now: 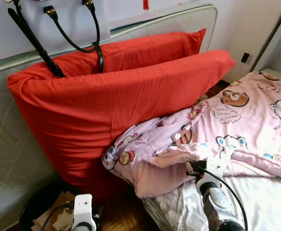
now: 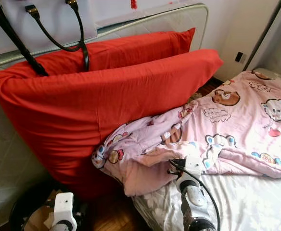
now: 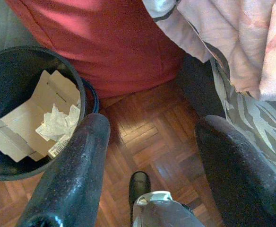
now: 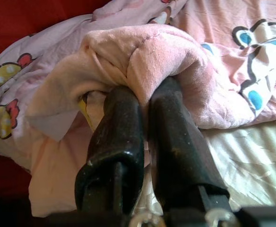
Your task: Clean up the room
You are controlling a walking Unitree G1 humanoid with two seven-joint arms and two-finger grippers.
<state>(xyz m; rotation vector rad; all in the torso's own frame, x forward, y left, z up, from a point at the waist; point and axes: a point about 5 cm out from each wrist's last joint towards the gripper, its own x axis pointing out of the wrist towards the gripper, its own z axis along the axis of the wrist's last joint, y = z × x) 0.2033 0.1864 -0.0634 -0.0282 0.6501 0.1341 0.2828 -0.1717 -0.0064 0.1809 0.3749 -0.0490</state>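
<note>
A pink cartoon-print blanket (image 1: 236, 130) lies crumpled across the bed, one corner spilling against a big folded red mattress (image 1: 121, 96). My right gripper (image 4: 145, 94) is shut on a folded edge of the blanket (image 4: 147, 52) at its near side, just above the leaf-patterned white sheet (image 1: 261, 202). My left gripper (image 3: 152, 125) hangs open low at the left over the parquet floor (image 3: 142, 137), holding nothing. It is beside a black waste bin (image 3: 83, 94).
The bin (image 1: 34, 204) holds cardboard and crumpled paper. The mattress leans on a quilted grey panel (image 1: 6, 154) against the wall. A white handbag with black straps (image 1: 58, 19) hangs over the mattress. A narrow strip of floor runs between bin and bed.
</note>
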